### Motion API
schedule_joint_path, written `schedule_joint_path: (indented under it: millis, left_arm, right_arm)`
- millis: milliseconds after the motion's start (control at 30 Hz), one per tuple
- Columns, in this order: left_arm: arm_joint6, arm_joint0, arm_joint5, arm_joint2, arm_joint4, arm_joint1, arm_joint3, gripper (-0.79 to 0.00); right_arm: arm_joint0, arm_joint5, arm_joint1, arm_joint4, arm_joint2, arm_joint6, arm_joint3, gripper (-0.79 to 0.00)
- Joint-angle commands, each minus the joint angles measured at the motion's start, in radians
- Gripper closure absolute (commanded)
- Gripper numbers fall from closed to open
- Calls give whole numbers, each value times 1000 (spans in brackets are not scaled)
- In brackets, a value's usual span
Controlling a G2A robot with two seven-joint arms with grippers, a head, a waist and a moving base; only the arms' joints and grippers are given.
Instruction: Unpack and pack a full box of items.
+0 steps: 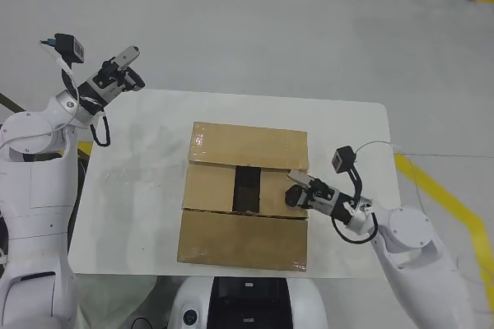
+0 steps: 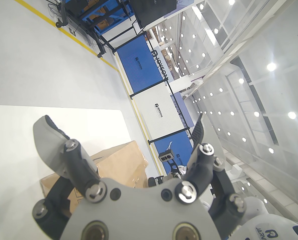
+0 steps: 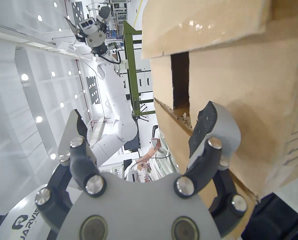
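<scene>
While the right gripper (image 1: 293,187), wide open and empty, sits at the cardboard box's (image 1: 247,148) inner flap (image 1: 273,185), hook the flap's edge; swing it outward slowly; left gripper (image 1: 134,67) open, empty.

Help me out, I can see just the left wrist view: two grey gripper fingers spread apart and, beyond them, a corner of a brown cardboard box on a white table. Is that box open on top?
Observer: Partly. In the top view the brown cardboard box has both long outer flaps folded inward, and a dark gap shows between its two inner flaps.
Operator: Where is the other arm?
Observer: The right gripper is at the inner flap on its own side of the box.
Operator: Has it grabbed that flap?
Observer: No. The right wrist view shows it open, with one finger close against the cardboard and the other out in the air. I cannot tell if it touches.
</scene>
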Motion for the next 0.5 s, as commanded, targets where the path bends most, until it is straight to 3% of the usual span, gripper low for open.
schedule_joint_path:
  millis: [0,467]
  left_arm:
    - [0,0,0,0,0,0,0,-785]
    - [0,0,0,0,0,0,0,-785]
  right_arm:
    - [17,-2,-1,5,-4,-10,26,-785]
    - [139,-18,-17,9,-67,-72,133,-785]
